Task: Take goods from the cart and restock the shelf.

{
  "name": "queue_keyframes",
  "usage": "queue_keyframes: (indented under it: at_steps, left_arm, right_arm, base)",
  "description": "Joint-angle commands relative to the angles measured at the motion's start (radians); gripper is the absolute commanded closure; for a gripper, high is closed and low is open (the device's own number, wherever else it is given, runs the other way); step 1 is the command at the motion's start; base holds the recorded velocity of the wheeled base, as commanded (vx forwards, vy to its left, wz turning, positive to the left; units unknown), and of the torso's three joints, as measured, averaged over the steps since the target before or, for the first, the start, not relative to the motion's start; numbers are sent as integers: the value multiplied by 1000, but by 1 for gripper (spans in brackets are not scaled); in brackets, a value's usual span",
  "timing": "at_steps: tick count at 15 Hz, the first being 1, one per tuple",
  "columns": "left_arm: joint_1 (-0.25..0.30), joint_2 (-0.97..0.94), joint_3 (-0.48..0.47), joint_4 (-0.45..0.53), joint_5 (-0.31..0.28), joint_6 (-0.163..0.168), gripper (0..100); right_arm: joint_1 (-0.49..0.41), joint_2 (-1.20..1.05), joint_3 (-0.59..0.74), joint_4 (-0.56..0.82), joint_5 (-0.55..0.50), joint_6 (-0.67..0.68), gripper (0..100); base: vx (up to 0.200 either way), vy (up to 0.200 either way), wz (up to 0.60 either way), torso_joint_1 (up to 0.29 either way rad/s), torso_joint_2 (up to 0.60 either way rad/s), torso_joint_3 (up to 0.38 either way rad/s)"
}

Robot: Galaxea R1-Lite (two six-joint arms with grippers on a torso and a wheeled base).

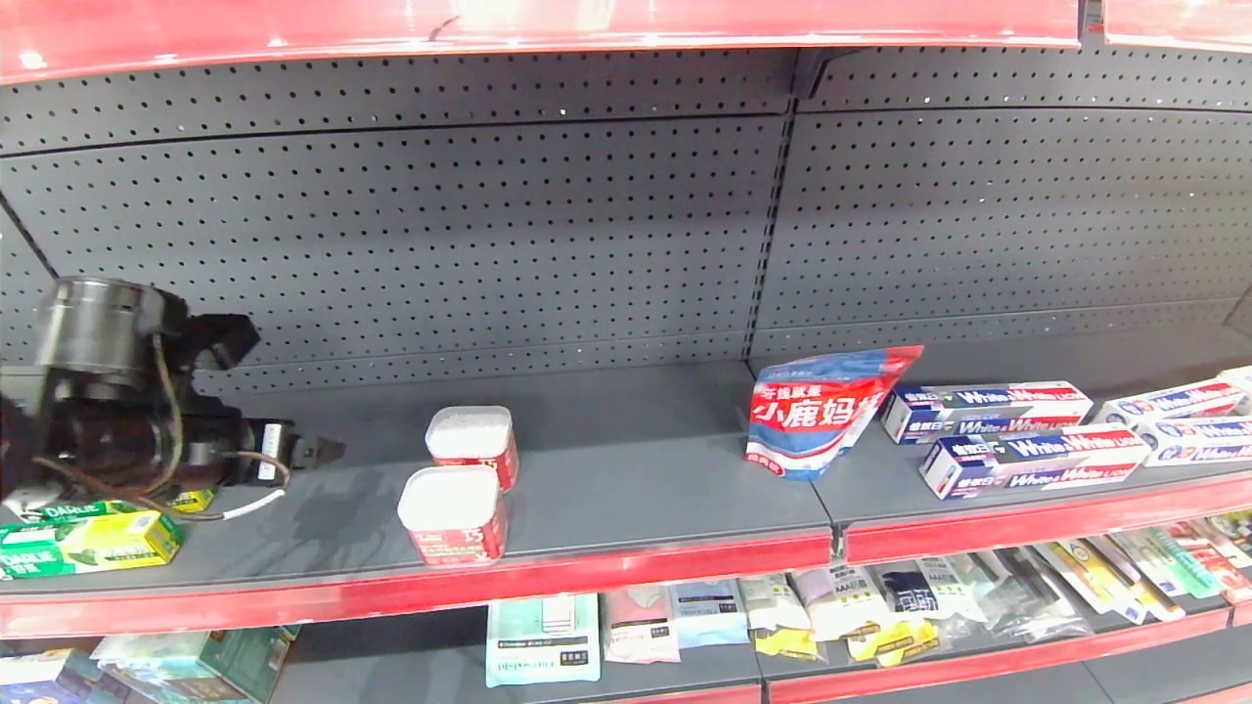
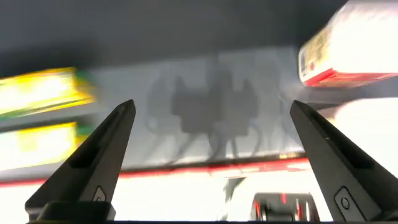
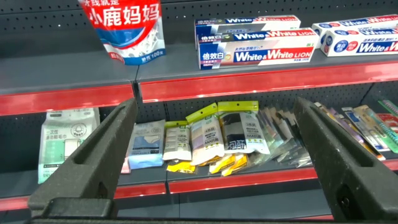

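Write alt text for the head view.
The robot's left hand hovers open over a grey metal shelf, beside green and yellow cardboard boxes. Farther right sit two red tubs with white lids, a red, white and blue pouch and white and blue toothpaste boxes.

Before me on the shelf: bold white characters cross the red-and-blue pouch, blue-and-white lettering runs along the toothpaste boxes, and green lettering marks the yellow-green box.

Front tub, second tub just behind on the shelf, pouch to their right, toothpaste boxes farther right
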Motion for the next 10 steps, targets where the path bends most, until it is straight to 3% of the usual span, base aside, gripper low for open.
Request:
queue_keyframes:
  at_steps: [1,3,6,7,10]
  left_arm:
    - [90,-404,174,3,-2,6,0]
    - [95,-634,366,8,-5,11,0]
    - [82,-884,533,16,-7,28,0]
    - [78,-948,530,54,-11,26,0]
    - [-5,-1185,547,100,-48,29,0]
  right_arm:
    - [0,0,0,0,0,0,0]
    - [0,0,0,0,0,0,0]
    - [0,1,0,0,0,0,0]
    - [0,0,0,0,0,0,0]
    - [0,0,0,0,0,0,0]
  base:
    - [0,0,0,0,0,0]
    - [0,0,0,0,0,0]
    - [0,0,0,0,0,0]
    - [0,0,0,0,0,0]
    - [0,0,0,0,0,0]
